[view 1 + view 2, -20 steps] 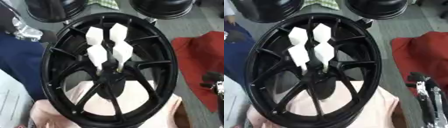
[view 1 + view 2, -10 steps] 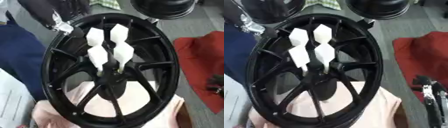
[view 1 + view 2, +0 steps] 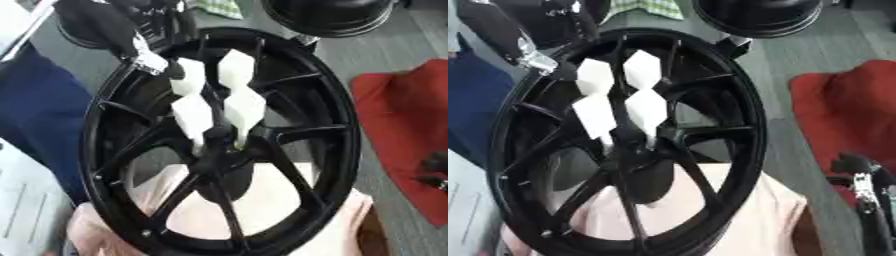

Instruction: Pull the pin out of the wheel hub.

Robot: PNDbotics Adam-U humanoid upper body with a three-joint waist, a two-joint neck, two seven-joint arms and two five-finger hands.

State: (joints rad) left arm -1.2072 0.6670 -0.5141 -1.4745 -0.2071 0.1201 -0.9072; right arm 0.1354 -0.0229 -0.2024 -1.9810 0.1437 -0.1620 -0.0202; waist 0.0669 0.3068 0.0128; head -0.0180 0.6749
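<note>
A black spoked wheel (image 3: pixel 337 125) lies on a pale pink cloth (image 3: pixel 219 220). Several white blocky pins stand up from its hub (image 3: pixel 217 150). The upper-left pin (image 3: pixel 188 76) is the one closest to my left hand (image 3: pixel 109 27). That hand reaches in from the upper left, black with a silver finger joint and a black tip. Its fingers (image 3: pixel 150 61) are stretched out just left of that pin and curl round nothing. My right hand (image 3: pixel 859 182) rests low at the right edge, away from the wheel, fingers relaxed.
Two more black rims stand behind, one at the top left (image 3: pixel 562 25) and one at the top right (image 3: pixel 754 17). A red cloth (image 3: pixel 407 130) lies on the grey floor to the right. Dark blue fabric (image 3: pixel 39 125) lies to the left.
My left hand has come in from the upper left, over the rim's edge, down towards the upper-left pin. The right hand has stayed low at the right. The pins have not moved.
</note>
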